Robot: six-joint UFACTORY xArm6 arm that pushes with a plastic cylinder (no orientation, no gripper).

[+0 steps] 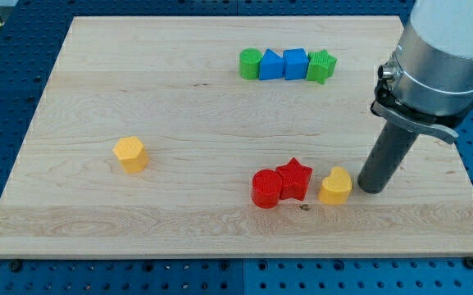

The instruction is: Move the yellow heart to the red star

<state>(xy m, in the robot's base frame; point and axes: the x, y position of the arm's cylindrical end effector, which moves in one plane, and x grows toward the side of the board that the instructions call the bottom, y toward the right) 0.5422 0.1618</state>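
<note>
The wooden desk (97,82) fills most of the view. There is no claw on show, only the dark rod; my tip (372,190) rests just at the view's right of the yellow heart (335,186), perhaps touching it. The heart sits near the red star (294,178), a small gap between them, and a red cylinder (266,188) touches the star's left. Along the top run a green cylinder (251,63), two blue blocks (271,65) (296,63) and a green star (321,66). A yellow hexagon (129,154) lies apart at the left.
</note>
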